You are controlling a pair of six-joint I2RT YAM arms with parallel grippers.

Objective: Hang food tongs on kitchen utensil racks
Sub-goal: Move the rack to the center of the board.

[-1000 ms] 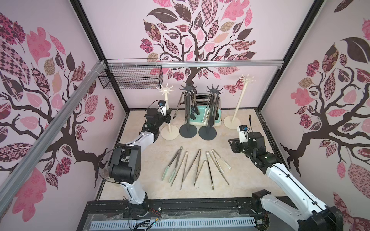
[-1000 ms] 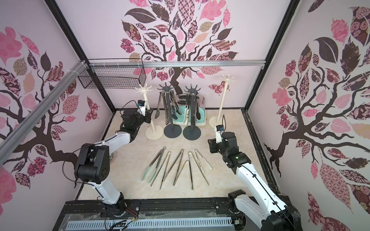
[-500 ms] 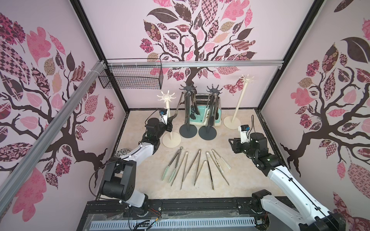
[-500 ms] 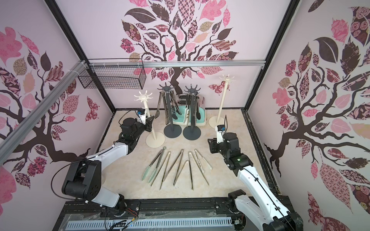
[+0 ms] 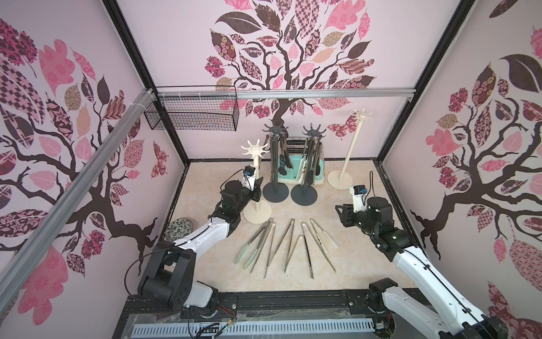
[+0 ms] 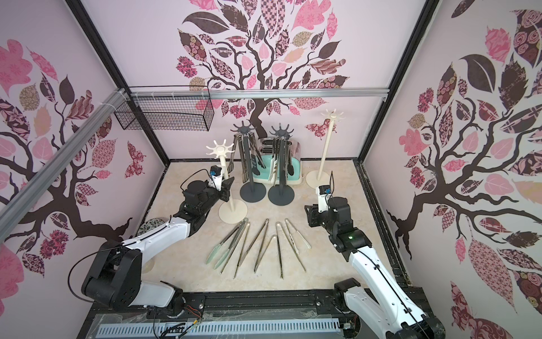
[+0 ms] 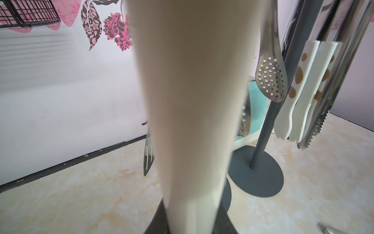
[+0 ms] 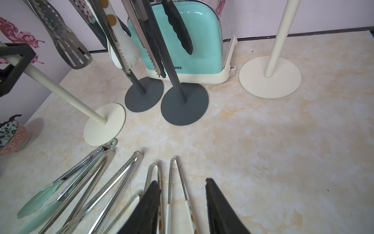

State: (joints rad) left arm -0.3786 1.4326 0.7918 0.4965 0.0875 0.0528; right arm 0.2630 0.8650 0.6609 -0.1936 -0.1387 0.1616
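The left gripper (image 5: pixel 255 192) is clamped round the pole of the near cream rack (image 5: pixel 258 212) at 10 o'clock, so that arm is occupied. The right gripper (image 5: pixel 341 214) hovers at 3 o'clock, jaws partly apart and empty. The loose food tongs (image 8: pixel 36 202) fan across the middle of the table (image 5: pixel 352 258), hinges toward 12, tips toward 6. The nearest of them — the cream-tipped pair (image 8: pixel 167 214) — lies just toward 8 o'clock of the right gripper, long axis running 11 to 5. That arm looks best placed to reach it.
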